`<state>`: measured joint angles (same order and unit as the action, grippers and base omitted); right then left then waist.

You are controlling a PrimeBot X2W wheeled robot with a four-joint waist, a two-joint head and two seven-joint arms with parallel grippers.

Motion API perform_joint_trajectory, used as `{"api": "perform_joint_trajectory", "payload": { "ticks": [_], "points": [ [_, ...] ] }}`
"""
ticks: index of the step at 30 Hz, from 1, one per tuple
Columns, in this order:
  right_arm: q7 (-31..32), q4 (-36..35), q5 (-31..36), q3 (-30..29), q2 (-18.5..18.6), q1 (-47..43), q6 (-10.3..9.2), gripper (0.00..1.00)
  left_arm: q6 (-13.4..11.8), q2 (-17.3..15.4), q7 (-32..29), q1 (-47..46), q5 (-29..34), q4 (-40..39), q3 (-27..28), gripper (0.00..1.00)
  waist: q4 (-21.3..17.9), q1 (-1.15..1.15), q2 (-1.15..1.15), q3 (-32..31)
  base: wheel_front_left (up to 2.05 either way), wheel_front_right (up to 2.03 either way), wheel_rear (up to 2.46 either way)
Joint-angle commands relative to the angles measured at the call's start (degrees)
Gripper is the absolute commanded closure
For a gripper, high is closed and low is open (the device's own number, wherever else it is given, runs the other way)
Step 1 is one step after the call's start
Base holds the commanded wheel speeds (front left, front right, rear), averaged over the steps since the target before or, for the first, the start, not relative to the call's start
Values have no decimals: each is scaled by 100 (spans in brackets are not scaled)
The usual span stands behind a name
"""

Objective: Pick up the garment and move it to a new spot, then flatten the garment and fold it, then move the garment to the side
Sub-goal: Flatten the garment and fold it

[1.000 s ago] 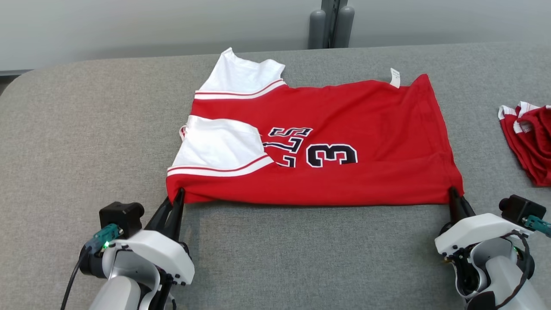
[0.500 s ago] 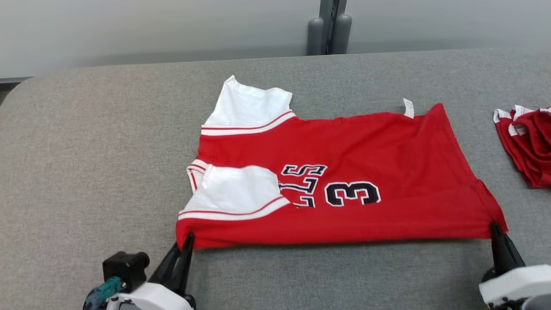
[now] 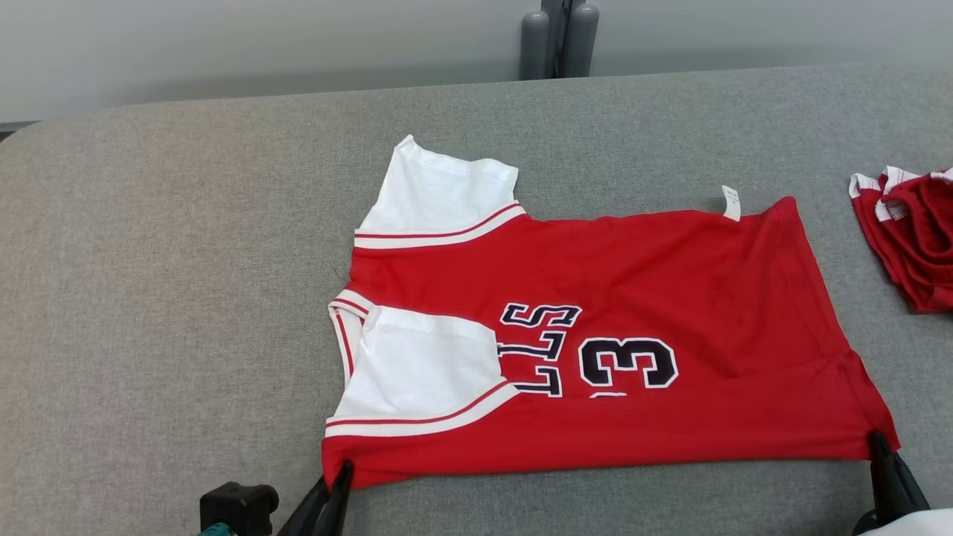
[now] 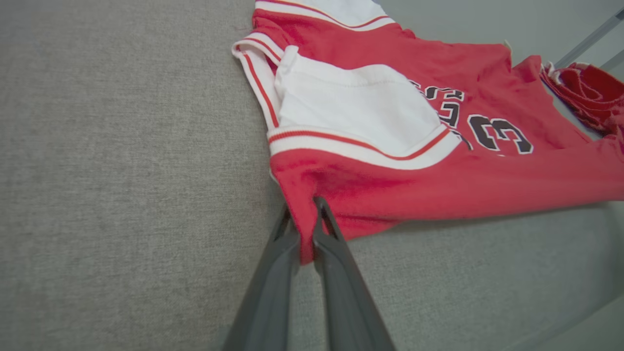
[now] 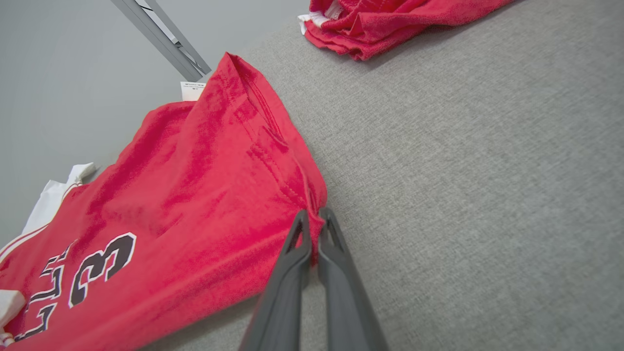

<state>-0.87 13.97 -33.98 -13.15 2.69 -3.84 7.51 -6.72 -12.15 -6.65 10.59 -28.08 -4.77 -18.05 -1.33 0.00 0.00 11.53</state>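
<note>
Garment (image 3: pixel 595 298) spread at the middle of the table (image 3: pixel 149 298), front corners clamped in left gripper (image 3: pixel 342 476) and right gripper (image 3: pixel 878 447). Risks slipping out or bunching if pulled unevenly.

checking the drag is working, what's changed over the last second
The left end effector and right end effector pulled back toward the robot, dragging the jersey nearer across the table. Nothing taken or let go: each stays clamped on a near corner. The red pile at right hasn't moved.
</note>
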Motion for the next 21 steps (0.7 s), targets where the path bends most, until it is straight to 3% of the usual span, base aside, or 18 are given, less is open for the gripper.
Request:
{"api": "perform_joint_trajectory", "payload": {
  "ticks": [1, 2, 3, 4, 5, 6, 7, 8, 16, 21],
  "points": [
    [-39, 64, 86, -83, 47, -54, -3, 97, -50, -34, -20, 23, 62, 25, -18, 100, -16, 0, 0, -4, 0, 0, 0],
    [-39, 64, 86, -83, 47, -54, -3, 97, -50, -34, -20, 23, 62, 25, -18, 100, -16, 0, 0, -4, 0, 0, 0],
    [-66, 84, 105, -111, 50, -44, -4, 83, -45, -10, -51, 19, 45, 45, -51, 100, -25, 0, 0, -4, 0, 0, 0],
    [-64, 106, 147, -118, 50, -41, -3, 66, -44, 5, -80, 14, 30, 58, -74, 73, -34, 0, 0, -4, 0, 0, 0],
    [-67, 125, 173, -119, 47, -40, -3, 37, -50, 1, -120, 12, 21, 71, -89, 57, -45, 0, 0, -4, 0, 0, 0],
    [-81, 134, 201, -127, 48, -32, -3, 0, -59, -14, -170, 30, 23, 95, -115, 37, -58, 0, 0, -4, 0, 0, 0],
    [-92, 144, 234, -135, 49, -28, -3, 0, -59, -38, -234, 39, 33, 111, -140, 5, -72, 0, 0, -1, 0, 0, 0],
    [-88, 154, 276, -139, 48, -36, -3, 0, -82, -63, -295, 43, 58, 118, -159, 0, -84, 0, 0, 1, 0, 0, 0],
    [-202, -36, 563, -456, 42, 51, -2, 0, -147, -417, -143, -129, 179, 28, 165, 0, -176, 0, 0, 55, 0, 0, 0],
    [-229, -318, 818, -435, 40, 309, -2, 0, 53, -538, 39, -888, 346, 138, 199, 0, -254, 0, 0, 101, 0, 0, 0]
  ]
}}
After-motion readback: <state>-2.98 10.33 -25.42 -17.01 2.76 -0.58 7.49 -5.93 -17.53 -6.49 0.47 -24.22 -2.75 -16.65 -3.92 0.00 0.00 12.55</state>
